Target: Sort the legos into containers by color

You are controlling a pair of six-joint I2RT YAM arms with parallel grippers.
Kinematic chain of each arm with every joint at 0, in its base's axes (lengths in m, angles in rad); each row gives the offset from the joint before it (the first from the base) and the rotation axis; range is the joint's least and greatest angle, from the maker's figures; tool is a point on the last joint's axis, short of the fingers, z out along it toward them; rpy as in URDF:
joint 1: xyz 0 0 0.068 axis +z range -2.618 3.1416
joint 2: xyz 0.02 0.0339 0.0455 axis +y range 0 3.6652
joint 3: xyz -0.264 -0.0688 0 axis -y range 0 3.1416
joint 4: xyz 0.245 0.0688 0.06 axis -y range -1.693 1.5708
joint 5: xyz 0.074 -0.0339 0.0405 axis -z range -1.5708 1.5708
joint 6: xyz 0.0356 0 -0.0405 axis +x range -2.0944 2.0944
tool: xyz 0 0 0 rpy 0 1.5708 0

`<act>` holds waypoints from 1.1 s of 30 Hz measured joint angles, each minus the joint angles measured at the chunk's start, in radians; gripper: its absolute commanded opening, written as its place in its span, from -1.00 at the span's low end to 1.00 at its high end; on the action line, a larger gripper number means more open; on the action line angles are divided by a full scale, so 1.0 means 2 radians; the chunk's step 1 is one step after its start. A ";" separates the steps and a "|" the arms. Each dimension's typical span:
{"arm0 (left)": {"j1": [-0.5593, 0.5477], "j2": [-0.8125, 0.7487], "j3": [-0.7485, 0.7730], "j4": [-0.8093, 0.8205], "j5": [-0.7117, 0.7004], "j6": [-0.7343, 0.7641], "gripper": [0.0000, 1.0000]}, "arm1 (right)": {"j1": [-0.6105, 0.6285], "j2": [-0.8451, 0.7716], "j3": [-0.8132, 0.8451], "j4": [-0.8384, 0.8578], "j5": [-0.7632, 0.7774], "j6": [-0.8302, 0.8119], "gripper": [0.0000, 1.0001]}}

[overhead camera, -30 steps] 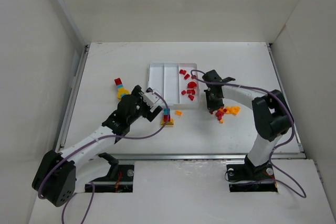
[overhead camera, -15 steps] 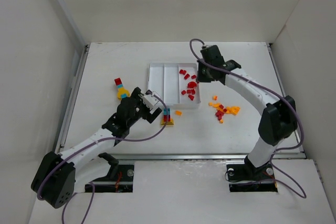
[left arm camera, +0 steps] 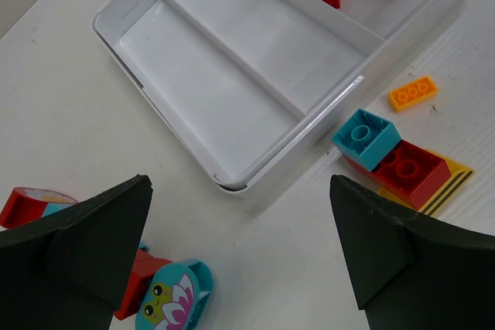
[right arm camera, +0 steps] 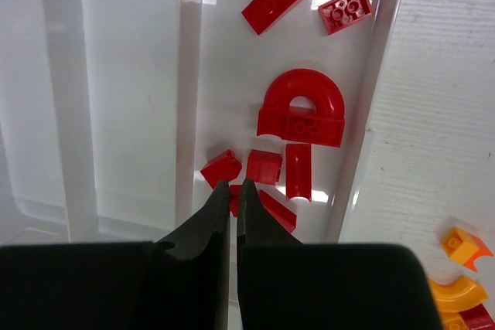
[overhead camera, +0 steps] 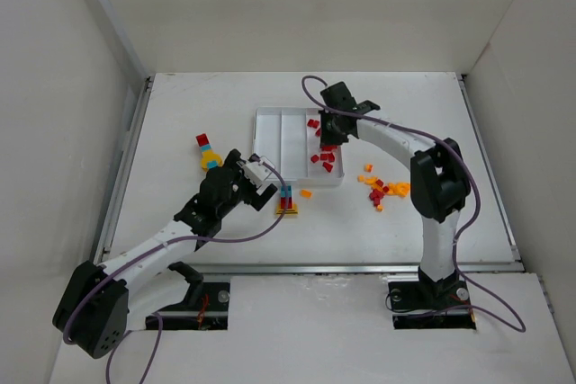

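Observation:
The white tray (overhead camera: pixel 263 132) has three long compartments; the right one holds several red bricks (overhead camera: pixel 324 156), the other two look bare. My right gripper (overhead camera: pixel 329 135) hangs over that right compartment. In the right wrist view its jaws (right arm camera: pixel 233 185) are almost together, pinched on a small red brick (right arm camera: pixel 233 200) above the red arch (right arm camera: pixel 303 106). My left gripper (overhead camera: pixel 257 181) is open and empty, low over the table between the tray's near left corner (left arm camera: pixel 232 183) and a teal, red and yellow stack (left arm camera: pixel 394 160).
An orange brick (overhead camera: pixel 306 193) lies next to the stack (overhead camera: pixel 286 201). A pile of orange and red bricks (overhead camera: pixel 385 189) lies right of the tray. A red, teal and yellow clump (overhead camera: pixel 207 152) with a frog piece (left arm camera: pixel 170 299) lies left of the tray.
My right gripper left the orange and red pile and swung back and left over the tray's right compartment. My left gripper stayed about where it was.

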 measured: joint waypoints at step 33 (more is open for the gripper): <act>-0.023 -0.017 -0.031 0.024 -0.018 0.010 0.98 | -0.116 -0.259 -0.294 -0.083 -0.010 0.039 0.42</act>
